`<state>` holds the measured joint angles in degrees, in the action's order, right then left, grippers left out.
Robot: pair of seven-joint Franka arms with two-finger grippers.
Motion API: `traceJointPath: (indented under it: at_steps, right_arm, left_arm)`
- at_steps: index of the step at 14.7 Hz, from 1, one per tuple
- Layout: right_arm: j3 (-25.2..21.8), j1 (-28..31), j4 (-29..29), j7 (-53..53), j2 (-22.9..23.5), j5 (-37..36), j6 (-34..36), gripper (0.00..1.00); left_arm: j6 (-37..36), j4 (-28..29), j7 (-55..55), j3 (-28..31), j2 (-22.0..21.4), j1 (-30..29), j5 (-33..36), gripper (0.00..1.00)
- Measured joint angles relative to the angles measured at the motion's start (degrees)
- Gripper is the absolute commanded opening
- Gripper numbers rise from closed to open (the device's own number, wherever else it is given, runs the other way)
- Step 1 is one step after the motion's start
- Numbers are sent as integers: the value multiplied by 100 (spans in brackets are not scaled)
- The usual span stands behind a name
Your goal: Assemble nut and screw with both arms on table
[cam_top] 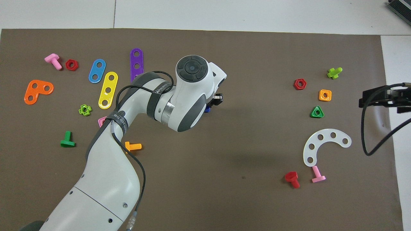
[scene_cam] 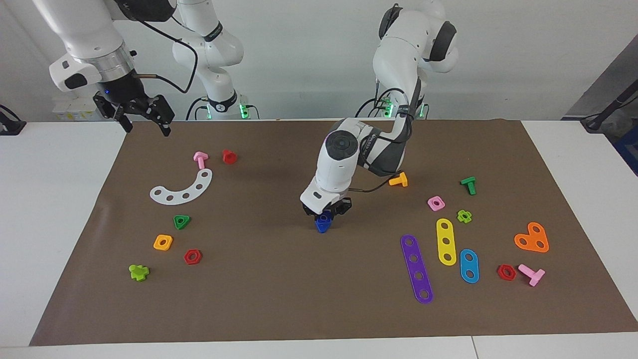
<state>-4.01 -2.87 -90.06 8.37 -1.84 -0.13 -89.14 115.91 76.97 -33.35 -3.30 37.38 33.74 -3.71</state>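
My table (scene_cam: 60, 209) with its brown mat (scene_cam: 279, 299) is the largest thing in shot. My left arm (scene_cam: 349, 154) reaches to mid-mat; my right arm (scene_cam: 84, 45) waits high over the middle of the mat's side edge.

The left gripper (scene_cam: 324, 215) is clenched on the blue nut (scene_cam: 324, 217), directly over the dark-blue screw (scene_cam: 322, 227), which sits at mat centre. I read nut and screw as touching or nearly so (the overhead view hides both under the wrist). The right gripper (scene_cam: 142, 112) hangs released, holding nothing.

Step in hand, by my judgement: seating the nut on the screw shaft. The next move calls for a straight press or twist with the hole kept aligned; with nothing steadying the screw, it may tip or slide.

Surroundings, clock face centred on the screw in the facing view: purple strip (scene_cam: 416, 269) at 4, orange T-screw (scene_cam: 398, 179) at 2, pink nut (scene_cam: 436, 203) near 3, white arc (scene_cam: 182, 188) at 10, green triangular nut (scene_cam: 182, 222) at 9. All lie well apart; nothing obstructs.
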Motion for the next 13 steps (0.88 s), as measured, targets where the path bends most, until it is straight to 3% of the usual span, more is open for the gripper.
traceJointPath:
  at_steps: [11, 13]
  right_arm:
    - [0, 0, 0, 0, 0, 0, 0, 100]
    - [0, 0, 0, 0, 0, 0, 0, 100]
  left_arm:
    - [241, 172, -22, -2, 79, 4, 55, 19]
    - [293, 217, -24, 3, 86, 4, 71, 26]
